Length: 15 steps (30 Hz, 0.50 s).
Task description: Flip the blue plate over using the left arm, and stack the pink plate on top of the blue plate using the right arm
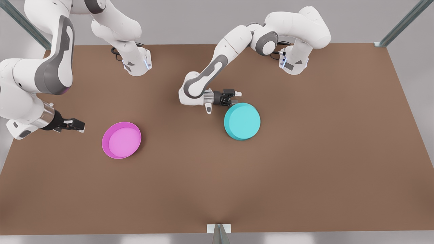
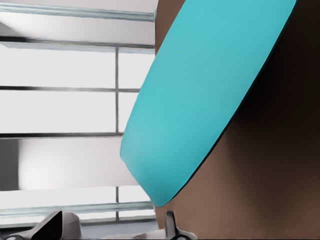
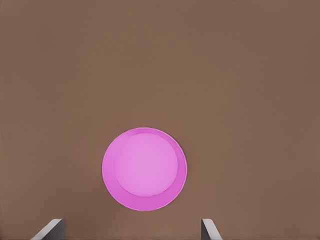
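The brown table [image 1: 305, 162] carries both plates. The blue plate [image 1: 242, 121], centre-right, lies bottom-up, apparently flipped. The pink plate [image 1: 121, 140], centre-left, sits rim-up, awaiting stacking. The left claw [image 1: 232, 97] hovers released at blue's upper-left edge; the right claw [image 1: 77, 125], spread, waits left of pink.

Round turquoise plastic plate [image 1: 242, 121]: upside down, flat bottom up, near worktop centre. Round magenta-pink plastic plate [image 1: 121, 140]: upright, lighter pink inside showing, well apart from it, toward the worktop's left edge in the front view.

Matt, smooth plastic — blue plate [image 1: 242, 121], pink plate [image 1: 121, 140] — on matt brown table [image 1: 305, 162].
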Each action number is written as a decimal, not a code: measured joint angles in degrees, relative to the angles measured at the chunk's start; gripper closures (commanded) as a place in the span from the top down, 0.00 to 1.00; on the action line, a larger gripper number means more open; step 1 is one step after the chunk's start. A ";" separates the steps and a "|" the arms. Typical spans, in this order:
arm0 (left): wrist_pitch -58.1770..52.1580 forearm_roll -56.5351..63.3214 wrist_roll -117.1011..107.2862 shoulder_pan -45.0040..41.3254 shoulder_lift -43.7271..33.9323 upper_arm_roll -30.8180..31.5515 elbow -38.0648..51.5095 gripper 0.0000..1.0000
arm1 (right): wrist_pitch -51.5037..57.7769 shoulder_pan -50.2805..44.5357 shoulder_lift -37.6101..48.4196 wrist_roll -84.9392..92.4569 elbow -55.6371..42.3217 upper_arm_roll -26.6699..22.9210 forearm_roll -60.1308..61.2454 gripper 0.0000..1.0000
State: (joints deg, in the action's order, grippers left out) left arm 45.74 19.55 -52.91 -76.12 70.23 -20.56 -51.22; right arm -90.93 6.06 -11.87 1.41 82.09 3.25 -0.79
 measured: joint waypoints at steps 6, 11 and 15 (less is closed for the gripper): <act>-1.43 -8.54 -0.04 0.00 -0.42 0.25 0.06 1.00 | 0.07 -0.40 -0.17 -0.18 0.09 0.00 -0.01 1.00; -5.85 -12.74 2.49 3.83 -7.94 4.26 0.94 1.00 | -0.43 1.70 -2.55 0.18 0.35 -0.10 2.00 1.00; -2.73 -13.71 21.38 18.22 -24.04 3.61 0.79 1.00 | -12.45 0.96 -3.99 0.82 6.46 0.07 5.01 1.00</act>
State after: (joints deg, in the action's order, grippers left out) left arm 43.01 5.84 -31.53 -57.90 46.20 -16.96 -50.42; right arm -103.38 7.02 -15.85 2.22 88.55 3.32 4.22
